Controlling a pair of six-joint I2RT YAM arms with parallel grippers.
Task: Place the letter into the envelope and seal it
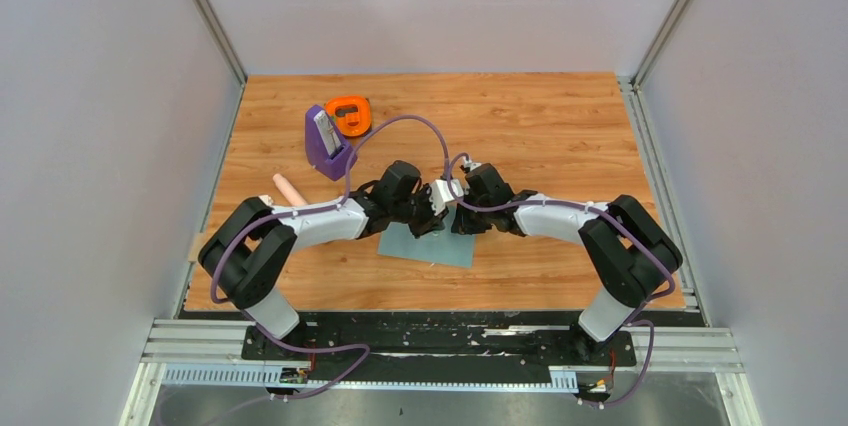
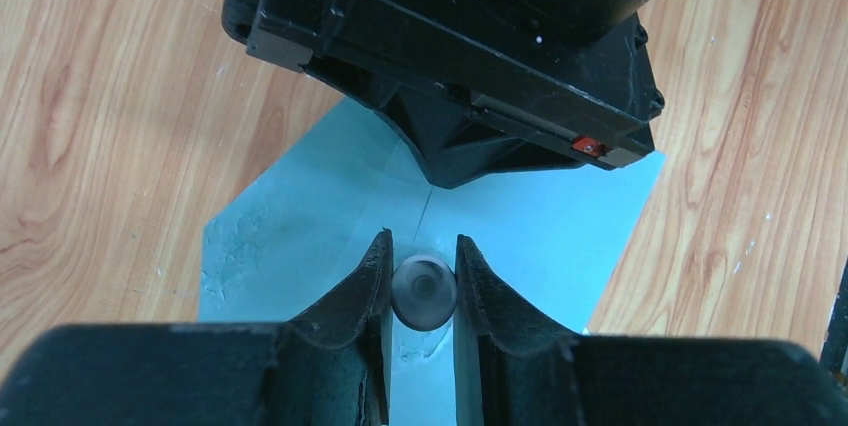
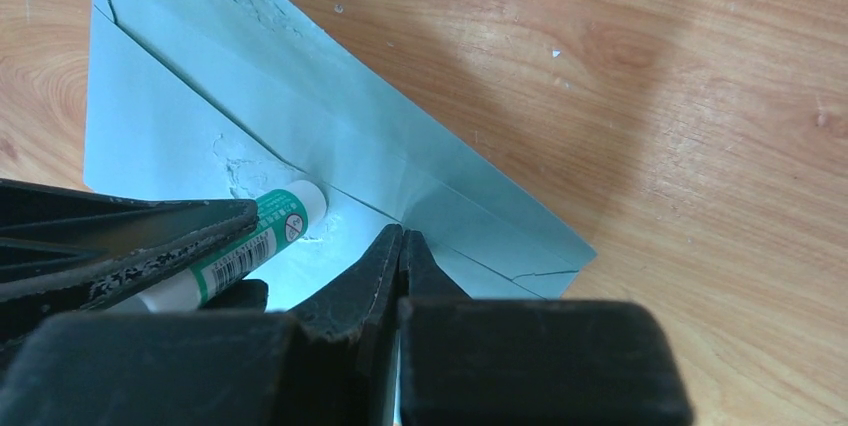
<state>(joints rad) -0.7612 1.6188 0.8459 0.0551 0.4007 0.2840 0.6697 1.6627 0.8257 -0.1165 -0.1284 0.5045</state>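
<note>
Wooden tabletop, plain grey walls, aluminium rails

You've got a wood-grain table. Far left on it is a purple holder with a grey-white item standing inside, and an orange round thing just beside it, farther back. A pink cylinder lies nearer, left. Mid-table there's a glue stick: white, green label, barcode.

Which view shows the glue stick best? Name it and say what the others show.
The right wrist view: the glue stick shows side-on over the envelope, with its label and tip clear. The left wrist view shows only its round end, pinched in the left hand. In the top view the arms hide it.
</note>
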